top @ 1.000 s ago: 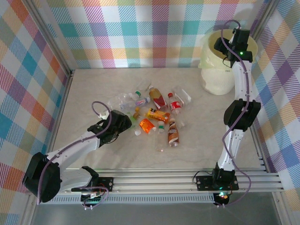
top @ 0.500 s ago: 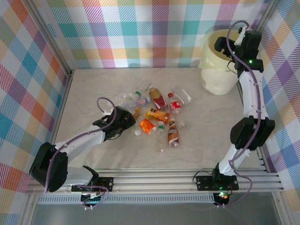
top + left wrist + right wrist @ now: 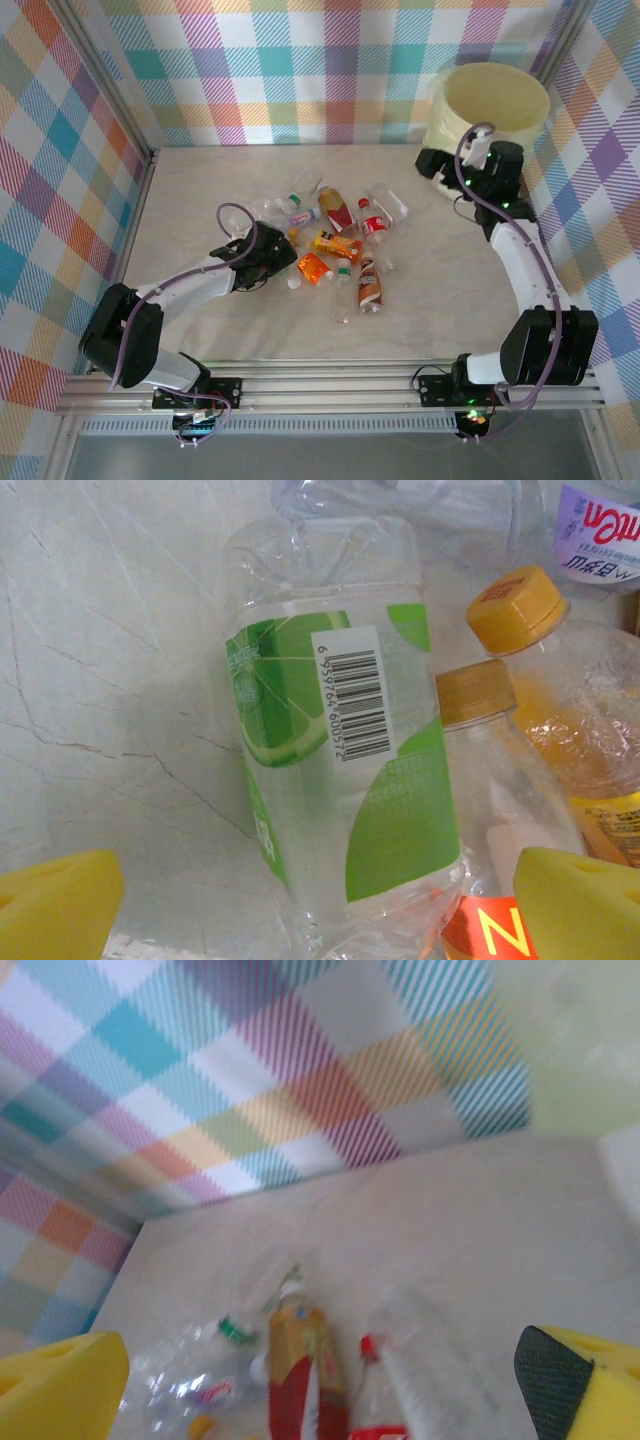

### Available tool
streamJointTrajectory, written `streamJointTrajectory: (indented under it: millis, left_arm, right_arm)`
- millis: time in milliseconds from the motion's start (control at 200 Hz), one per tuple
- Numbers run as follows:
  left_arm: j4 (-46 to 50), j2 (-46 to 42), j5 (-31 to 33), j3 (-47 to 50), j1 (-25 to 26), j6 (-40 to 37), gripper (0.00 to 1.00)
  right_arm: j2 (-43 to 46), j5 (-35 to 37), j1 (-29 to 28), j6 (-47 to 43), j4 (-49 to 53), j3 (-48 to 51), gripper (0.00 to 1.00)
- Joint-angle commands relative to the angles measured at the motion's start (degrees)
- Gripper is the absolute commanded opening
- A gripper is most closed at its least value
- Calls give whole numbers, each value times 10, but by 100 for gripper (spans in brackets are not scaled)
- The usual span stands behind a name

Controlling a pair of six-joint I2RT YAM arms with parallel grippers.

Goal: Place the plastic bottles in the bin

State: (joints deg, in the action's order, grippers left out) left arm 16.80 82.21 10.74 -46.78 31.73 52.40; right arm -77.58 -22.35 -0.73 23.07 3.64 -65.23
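Note:
Several plastic bottles (image 3: 335, 245) lie in a loose pile at the middle of the table. My left gripper (image 3: 282, 258) is at the pile's left edge, open. In the left wrist view a clear bottle with a green label (image 3: 340, 770) lies on its side between the yellow fingertips (image 3: 55, 905), untouched by either. The cream-yellow bin (image 3: 497, 100) stands at the far right corner. My right gripper (image 3: 430, 172) hangs open in front of the bin, facing the pile. Its view looks at an orange-brown bottle with a red label (image 3: 300, 1360) and a clear red-capped bottle (image 3: 410, 1370).
Checked walls close in the table on three sides. Two orange-capped bottles (image 3: 510, 610) lie right of the green-label bottle, against its side. A brown bottle (image 3: 371, 285) and a clear one (image 3: 342, 305) lie at the pile's near edge. The bin wall (image 3: 580, 1040) fills the right wrist view's upper right.
My right arm swung from over the bin to in front of it, still high above the table, and its jaws spread wide. My left gripper slid right, further into the pile.

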Motion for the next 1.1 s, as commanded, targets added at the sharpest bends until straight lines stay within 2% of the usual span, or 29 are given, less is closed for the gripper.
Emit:
streamJointTrajectory:
  millis: [0, 125, 415, 655, 965, 1035, 1095]
  left_arm:
    - [-40, 20, -9, -8, -5, 9, 99]
    - [-18, 41, -4, -20, -5, -8, 97]
    - [-14, 40, 2, -4, -6, -24, 93]
    - [-14, 32, 16, 16, -7, -27, 80]
    - [-55, 72, -34, 18, -7, -69, 87]
    - [-59, 83, -35, 16, -7, -74, 85]
    - [-60, 87, -29, 15, -7, -75, 80]
  right_arm:
    - [19, -27, -28, 8, -26, 31, 100]
    - [6, -28, -53, 32, -52, 63, 100]
    - [-32, -18, -86, 39, -46, 48, 100]
    - [-38, -12, -91, 34, -37, 37, 100]
    - [-41, -6, -94, 36, -29, 38, 100]
    - [-40, -7, -94, 34, -27, 36, 100]
    - [-38, -6, -95, 33, -26, 37, 100]
